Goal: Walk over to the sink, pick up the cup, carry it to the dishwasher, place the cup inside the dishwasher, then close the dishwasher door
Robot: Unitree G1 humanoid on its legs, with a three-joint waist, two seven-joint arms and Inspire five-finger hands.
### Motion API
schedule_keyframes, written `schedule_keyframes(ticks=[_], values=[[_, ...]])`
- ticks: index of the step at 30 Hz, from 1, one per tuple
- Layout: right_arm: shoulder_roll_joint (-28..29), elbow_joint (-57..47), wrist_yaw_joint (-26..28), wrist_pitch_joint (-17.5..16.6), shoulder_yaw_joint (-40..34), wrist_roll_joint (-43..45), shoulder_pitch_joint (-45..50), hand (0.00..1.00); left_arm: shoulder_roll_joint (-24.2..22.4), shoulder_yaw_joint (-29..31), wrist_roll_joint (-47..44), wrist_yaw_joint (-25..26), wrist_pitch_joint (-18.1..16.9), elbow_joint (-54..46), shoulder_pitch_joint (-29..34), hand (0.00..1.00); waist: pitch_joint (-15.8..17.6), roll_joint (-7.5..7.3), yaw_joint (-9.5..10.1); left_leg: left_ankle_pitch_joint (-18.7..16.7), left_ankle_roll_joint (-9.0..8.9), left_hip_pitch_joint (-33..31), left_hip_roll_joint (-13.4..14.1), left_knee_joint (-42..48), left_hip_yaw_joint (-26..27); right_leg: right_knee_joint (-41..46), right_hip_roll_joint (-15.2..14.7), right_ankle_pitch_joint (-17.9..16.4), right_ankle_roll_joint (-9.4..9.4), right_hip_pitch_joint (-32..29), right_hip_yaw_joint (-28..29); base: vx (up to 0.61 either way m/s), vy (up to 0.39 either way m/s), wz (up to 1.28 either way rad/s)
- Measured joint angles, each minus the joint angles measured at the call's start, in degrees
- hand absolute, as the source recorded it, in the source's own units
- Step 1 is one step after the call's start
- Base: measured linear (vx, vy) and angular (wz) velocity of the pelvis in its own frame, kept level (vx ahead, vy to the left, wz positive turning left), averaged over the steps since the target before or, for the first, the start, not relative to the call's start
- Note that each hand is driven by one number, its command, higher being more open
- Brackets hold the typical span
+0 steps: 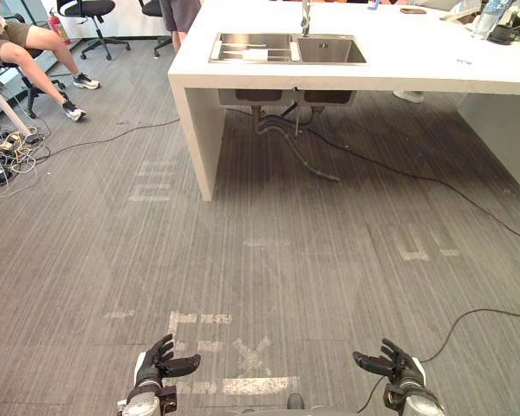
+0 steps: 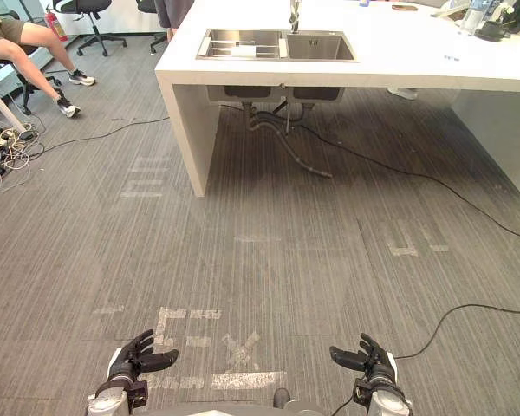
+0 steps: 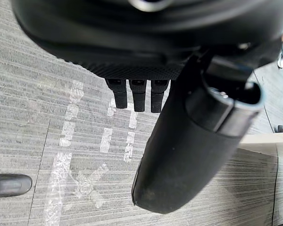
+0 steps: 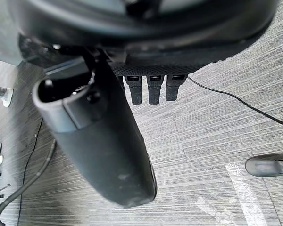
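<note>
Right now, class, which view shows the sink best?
Left eye view: the double sink lies whole in the white counter, both basins visible. The right eye view shows nearly the same; the wrist views face floor.

The left robot hand [image 1: 159, 360] and right robot hand [image 1: 397, 364] hang low, well short of the worktop [image 1: 416, 52], both loosely open and empty, thumbs turned toward each other.

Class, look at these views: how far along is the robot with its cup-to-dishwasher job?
Nothing looks done yet. In hand: the walk, with the sink set in the white counter across the floor ahead. The left hand and right hand hang open, holding nothing. Left: reach the sink, take the cup, load it, close the door.
</note>
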Motion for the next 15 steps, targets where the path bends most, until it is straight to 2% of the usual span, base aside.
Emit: schedule_keyframes(ticks=[15], values=[[-0.8, 1.6, -0.2, 0.1, -0.6, 0.7, -1.1, 0.9, -0.1, 1.5, 0.0, 0.0, 0.1, 0.4, 0.9, 0.9, 0.4, -0.01, -0.14, 0.5, -0.33, 0.1, 0.4, -1.1, 0.1, -1.6, 0.6, 1.4, -0.34, 0.2, 0.4, -0.01, 0.002, -0.01]])
